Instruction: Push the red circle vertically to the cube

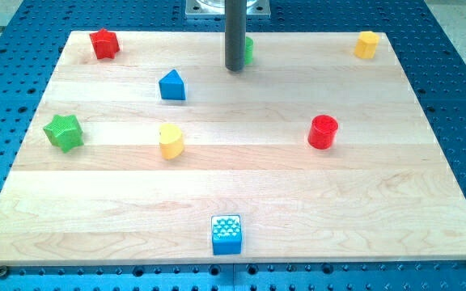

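Note:
The red circle (pixel 324 131) is a short red cylinder at the view's right of centre on the wooden board (pixel 233 186). The blue cube (pixel 226 234) sits near the board's bottom edge, left of and below the circle. My tip (pixel 235 69) is at the view's top centre, far above and left of the red circle, touching neither. It stands just in front of a green block (pixel 248 50), which it mostly hides.
A red star (pixel 103 44) lies at top left, a blue triangular block (pixel 172 85) below it to the right, a green star (pixel 63 132) at the left edge, a yellow heart (pixel 171 141) left of centre, a yellow block (pixel 366 44) at top right.

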Controlling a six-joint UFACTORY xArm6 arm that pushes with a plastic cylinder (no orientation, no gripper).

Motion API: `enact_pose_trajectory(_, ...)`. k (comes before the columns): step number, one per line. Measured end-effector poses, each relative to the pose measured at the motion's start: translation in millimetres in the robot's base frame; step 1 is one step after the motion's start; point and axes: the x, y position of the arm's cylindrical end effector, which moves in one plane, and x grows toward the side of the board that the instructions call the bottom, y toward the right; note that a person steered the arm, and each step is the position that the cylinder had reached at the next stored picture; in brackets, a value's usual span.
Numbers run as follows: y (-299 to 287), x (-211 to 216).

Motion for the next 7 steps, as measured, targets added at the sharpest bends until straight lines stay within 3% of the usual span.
enact_pose_trajectory(1, 1.1, 16.8)
enact_pose_trajectory(2, 10.0, 75.2)
enact_pose_trajectory(3, 14.4, 97.5)
enact_pose_trajectory(5, 63.7, 123.0)
enact_pose_trajectory(7, 152.6, 121.4)
